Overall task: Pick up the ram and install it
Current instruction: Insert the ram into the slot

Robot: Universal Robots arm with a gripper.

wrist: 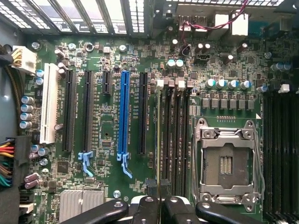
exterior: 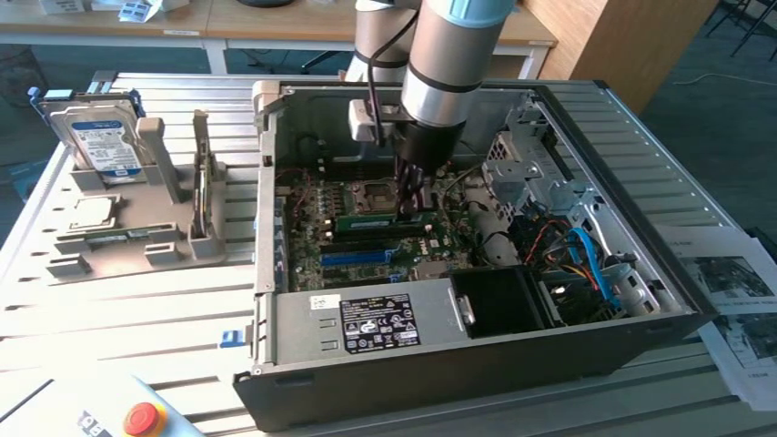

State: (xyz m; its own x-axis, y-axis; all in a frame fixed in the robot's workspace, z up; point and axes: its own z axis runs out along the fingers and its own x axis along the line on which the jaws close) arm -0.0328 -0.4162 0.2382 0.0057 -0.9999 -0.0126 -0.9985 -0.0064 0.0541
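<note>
The end effector [exterior: 413, 211] is reaching down into the open computer case [exterior: 486, 373] and is gripping the ram [exterior: 377, 219], its fingers pinched almost together on the thin green stick. In the wrist view the end effector [wrist: 159, 207] is showing the ram [wrist: 159, 140] edge-on as a pale sliver. It is lining up along the nearest of the black memory slots [wrist: 170, 135], between the processor socket [wrist: 227, 161] and the blue expansion slot [wrist: 124, 116]. Whether the stick is already touching that slot I cannot tell. The risks, as I am judging them, are several. A stick sitting slightly off the slot's line or tilted along its length would be jamming on the slot wall rather than seating. A notch facing the wrong way would be blocking it outright. End latches not fully spread would be stopping one end, and hard pressing in any of these cases would be flexing the motherboard [wrist: 107, 186]. The hold is on a narrow edge, so the stick could also be pivoting between the fingers under load. As for writing, fine white print is running along the blue expansion slot, and the power supply label [exterior: 377, 323] is carrying small marks and text, none of it legible. The hard drive [exterior: 104, 141], standing in the grey holder [exterior: 146, 246] on the table [exterior: 146, 309], is wearing a blue-and-white label that I cannot read either.
</note>
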